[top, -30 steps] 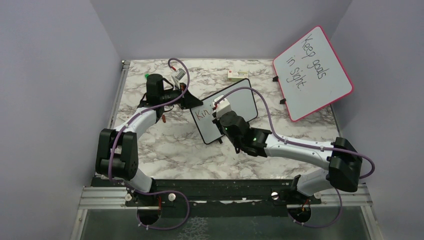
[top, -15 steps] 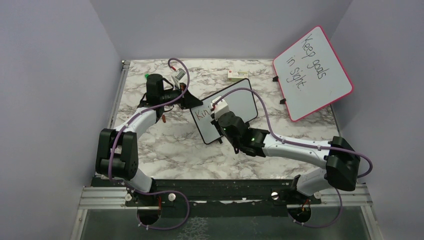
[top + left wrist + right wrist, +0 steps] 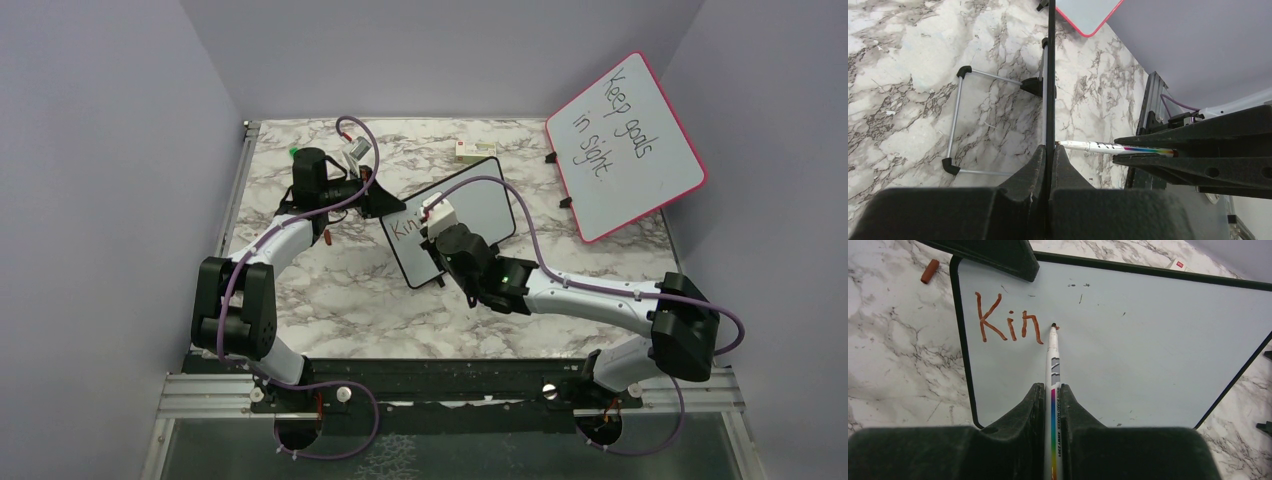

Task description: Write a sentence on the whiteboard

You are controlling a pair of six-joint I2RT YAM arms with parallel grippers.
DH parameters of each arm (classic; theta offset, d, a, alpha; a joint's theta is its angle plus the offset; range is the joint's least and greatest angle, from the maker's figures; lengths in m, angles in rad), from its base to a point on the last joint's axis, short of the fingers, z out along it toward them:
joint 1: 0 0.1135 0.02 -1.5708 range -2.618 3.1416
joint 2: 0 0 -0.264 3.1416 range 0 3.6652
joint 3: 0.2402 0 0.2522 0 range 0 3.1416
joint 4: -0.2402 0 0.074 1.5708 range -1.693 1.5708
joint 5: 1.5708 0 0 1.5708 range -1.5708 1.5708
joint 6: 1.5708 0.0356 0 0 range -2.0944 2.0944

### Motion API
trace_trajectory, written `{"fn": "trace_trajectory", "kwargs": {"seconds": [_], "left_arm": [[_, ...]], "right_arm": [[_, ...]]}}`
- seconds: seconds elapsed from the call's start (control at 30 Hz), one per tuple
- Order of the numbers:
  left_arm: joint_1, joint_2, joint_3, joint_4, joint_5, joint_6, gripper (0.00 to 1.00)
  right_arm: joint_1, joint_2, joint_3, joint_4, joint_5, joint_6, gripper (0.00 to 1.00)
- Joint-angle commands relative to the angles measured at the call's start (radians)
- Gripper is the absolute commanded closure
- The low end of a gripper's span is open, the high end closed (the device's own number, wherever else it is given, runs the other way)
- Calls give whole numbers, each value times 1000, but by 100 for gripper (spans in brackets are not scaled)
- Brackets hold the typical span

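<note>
Two boards on the marble table (image 3: 330,290): ignoring the pink-framed board (image 3: 640,170) propped at the far right, working on the small black-framed whiteboard (image 3: 490,205) leaning on its wire stand (image 3: 954,125) near the table's middle. Clamping left claw (image 3: 1049,150) fully shut on the whiteboard's upper left edge, probably bracing it against the pen's push. Squeezing right claw (image 3: 1052,395) tight around the marker (image 3: 1053,360), barrel lying along the jaws, tip touching the surface just right of the letters (image 3: 1008,325) "Kin", likely starting the next one. Leaving most of the sentence unwritten. Keeping text close to the left frame, just under the left claw; getting plenty of blank board rightward and below for further lines. Noting marker cap (image 3: 930,271) lying loose on the table past that corner, clear of the stroke path.
</note>
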Motion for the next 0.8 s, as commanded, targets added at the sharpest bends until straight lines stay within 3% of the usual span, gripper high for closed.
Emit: {"fn": "trace_trajectory", "kwargs": {"seconds": [0.0,0.77], "left_arm": [[-1,11,7,-25,41,11,100],[-1,10,7,-25,38,9,100]], "right_arm": [[-6,14,27,67,13,-4,99],[-6,0,24,-14,-61,-18,99]]}}
